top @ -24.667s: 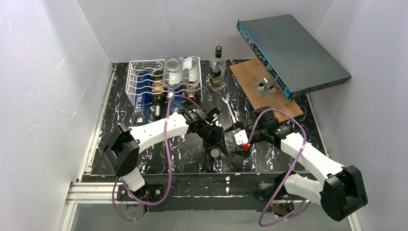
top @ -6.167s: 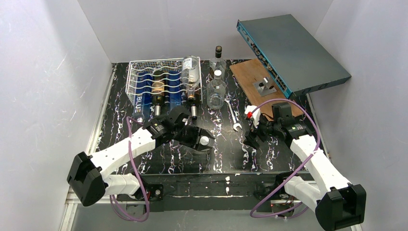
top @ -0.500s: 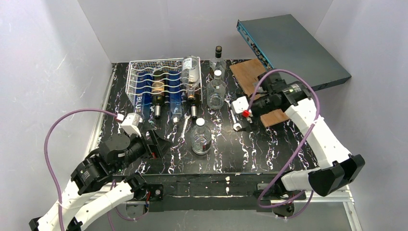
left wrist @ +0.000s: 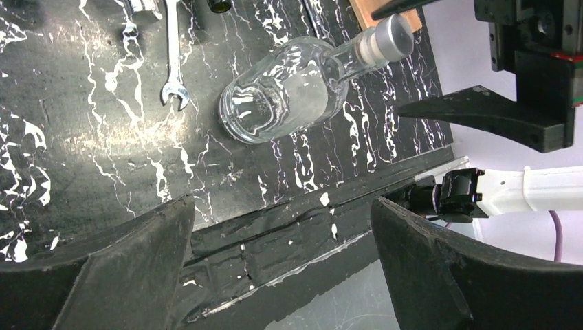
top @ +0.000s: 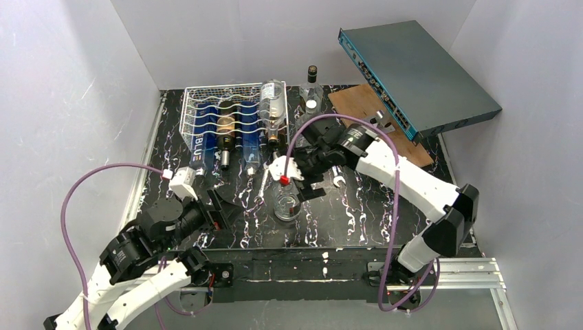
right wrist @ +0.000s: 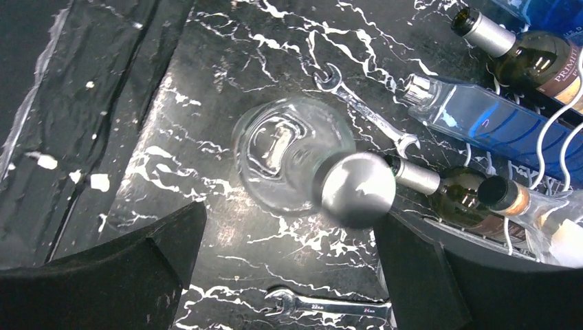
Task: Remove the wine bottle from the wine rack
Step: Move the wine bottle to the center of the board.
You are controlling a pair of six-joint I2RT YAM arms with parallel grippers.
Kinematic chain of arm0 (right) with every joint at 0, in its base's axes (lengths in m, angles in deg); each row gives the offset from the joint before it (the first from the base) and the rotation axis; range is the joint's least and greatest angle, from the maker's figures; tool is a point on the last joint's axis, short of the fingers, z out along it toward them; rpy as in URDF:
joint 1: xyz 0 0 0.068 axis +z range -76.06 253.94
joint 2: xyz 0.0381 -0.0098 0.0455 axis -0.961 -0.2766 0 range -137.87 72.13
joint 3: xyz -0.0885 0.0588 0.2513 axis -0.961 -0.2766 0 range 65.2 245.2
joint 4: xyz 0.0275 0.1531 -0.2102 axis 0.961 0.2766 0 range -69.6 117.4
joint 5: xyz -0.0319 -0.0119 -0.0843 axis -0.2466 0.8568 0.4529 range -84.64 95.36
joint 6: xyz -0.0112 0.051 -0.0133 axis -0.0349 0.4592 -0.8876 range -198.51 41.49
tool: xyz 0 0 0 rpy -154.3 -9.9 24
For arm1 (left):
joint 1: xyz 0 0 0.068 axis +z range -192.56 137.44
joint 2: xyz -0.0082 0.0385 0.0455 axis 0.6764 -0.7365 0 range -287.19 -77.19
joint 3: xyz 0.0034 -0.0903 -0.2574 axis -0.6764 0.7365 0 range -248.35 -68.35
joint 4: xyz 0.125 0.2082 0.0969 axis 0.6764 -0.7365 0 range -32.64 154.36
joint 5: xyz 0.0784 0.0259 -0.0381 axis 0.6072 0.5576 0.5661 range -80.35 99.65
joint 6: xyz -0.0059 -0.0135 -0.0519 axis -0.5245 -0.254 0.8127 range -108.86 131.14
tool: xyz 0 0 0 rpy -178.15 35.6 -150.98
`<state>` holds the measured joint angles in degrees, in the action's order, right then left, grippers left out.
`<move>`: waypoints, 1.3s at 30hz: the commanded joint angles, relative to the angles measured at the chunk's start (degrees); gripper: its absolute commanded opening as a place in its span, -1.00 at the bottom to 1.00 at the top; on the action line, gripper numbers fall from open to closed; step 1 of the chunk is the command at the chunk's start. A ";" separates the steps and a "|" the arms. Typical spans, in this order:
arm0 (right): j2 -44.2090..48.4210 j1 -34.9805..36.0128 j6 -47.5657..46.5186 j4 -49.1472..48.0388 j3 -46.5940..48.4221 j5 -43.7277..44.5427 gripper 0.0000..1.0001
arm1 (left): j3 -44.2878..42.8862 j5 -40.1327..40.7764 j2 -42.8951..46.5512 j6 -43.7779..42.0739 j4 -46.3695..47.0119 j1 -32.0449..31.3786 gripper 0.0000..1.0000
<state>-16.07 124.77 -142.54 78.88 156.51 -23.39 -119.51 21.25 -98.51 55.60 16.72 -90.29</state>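
The wine rack (top: pixel 206 91) stands at the back left with several bottles lying in it: a dark wine bottle (top: pixel 225 130) between two blue ones, and a clear bottle (top: pixel 273 103) on top. A clear silver-capped bottle (top: pixel 287 201) stands upright on the table in front of the rack. My right gripper (top: pixel 306 180) hovers open just over and beside its cap (right wrist: pixel 357 189), touching nothing. In the right wrist view the open right gripper (right wrist: pixel 289 227) frames the standing clear bottle, with the racked bottle necks (right wrist: pixel 481 31) at upper right. My left gripper (top: pixel 221 210) is open and empty at the front left.
Two wrenches (right wrist: pixel 364 113) (right wrist: pixel 330 302) lie near the standing bottle. A dark-capped bottle (top: pixel 311 81) stands at the back beside the rack. A wooden board (top: pixel 357 103) and a tilted grey-blue box (top: pixel 419 69) fill the back right. The table's front edge (left wrist: pixel 295 220) lies under the left gripper (left wrist: pixel 282 213).
My right arm has swung left from beside the wooden board to over the standing clear bottle. The left arm has hardly moved. Both grippers stay open.
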 commanded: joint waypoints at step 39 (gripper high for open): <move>-4.70 3.22 18.53 -14.35 -3.50 4.69 0.31 | 3.70 1.17 3.67 3.70 -2.70 0.24 0.99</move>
<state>-20.66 127.66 -125.71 66.60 153.45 -17.91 -116.40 21.49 -94.29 59.04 14.58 -90.29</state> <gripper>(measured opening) 0.669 0.992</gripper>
